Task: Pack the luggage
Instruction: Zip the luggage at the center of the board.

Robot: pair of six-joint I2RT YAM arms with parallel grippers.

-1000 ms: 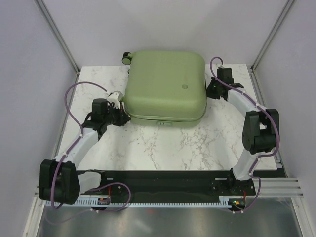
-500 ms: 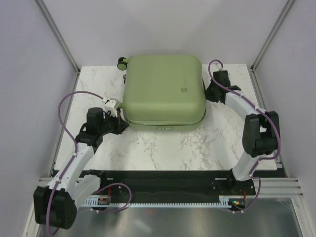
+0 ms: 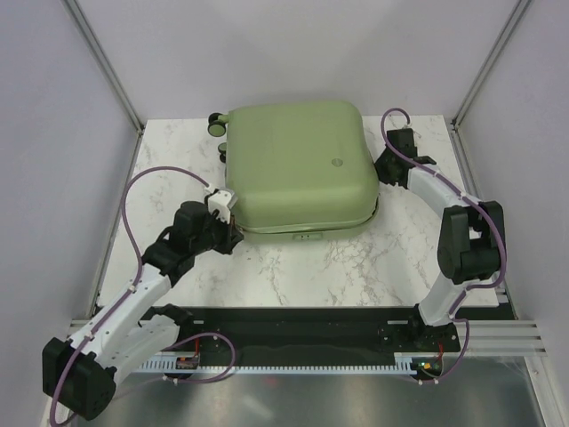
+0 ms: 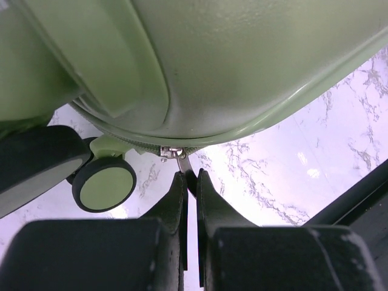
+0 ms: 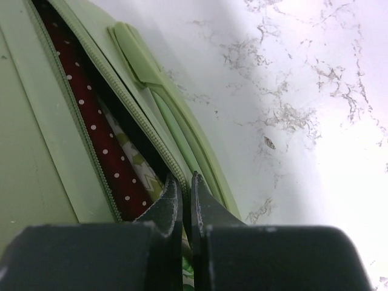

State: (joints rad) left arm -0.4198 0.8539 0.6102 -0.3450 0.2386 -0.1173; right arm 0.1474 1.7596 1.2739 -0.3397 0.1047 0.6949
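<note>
2 arms, top view: 1 on either side of the luggage (image 3: 298, 165); left gripper (image 3: 229, 233) at its near-left corner, right gripper (image 3: 384, 167) against its right side.
Luggage, top view: flat on the marble table (image 3: 356, 258), in the far half, lid down, turned a little askew; round logo (image 3: 337, 161) facing up on the shell; 2 wheels (image 3: 216, 122) jutting out at the far-left corner.
Left wrist view, fingers: left gripper (image 4: 189, 180) narrow, fingers (image 4: 173, 200) pinched on the metal zipper pull (image 4: 180, 159) hanging from the seam.
Left wrist view, surroundings: green shell filling the top of the view; 2 caster wheels (image 4: 104, 185) just left of the pull; marble to the right.
Right wrist view, fingers: right gripper (image 5: 182, 187) closed to a slit, fingers (image 5: 167, 209) set against the zipper track (image 5: 115, 91); anything pinched between them impossible to tell.
Right wrist view, seam: gaping here, red dotted cloth (image 5: 88, 121) and green patterned cloth (image 5: 142, 170) showing inside; side handle (image 5: 142, 63) just beyond the track, marble past it.
</note>
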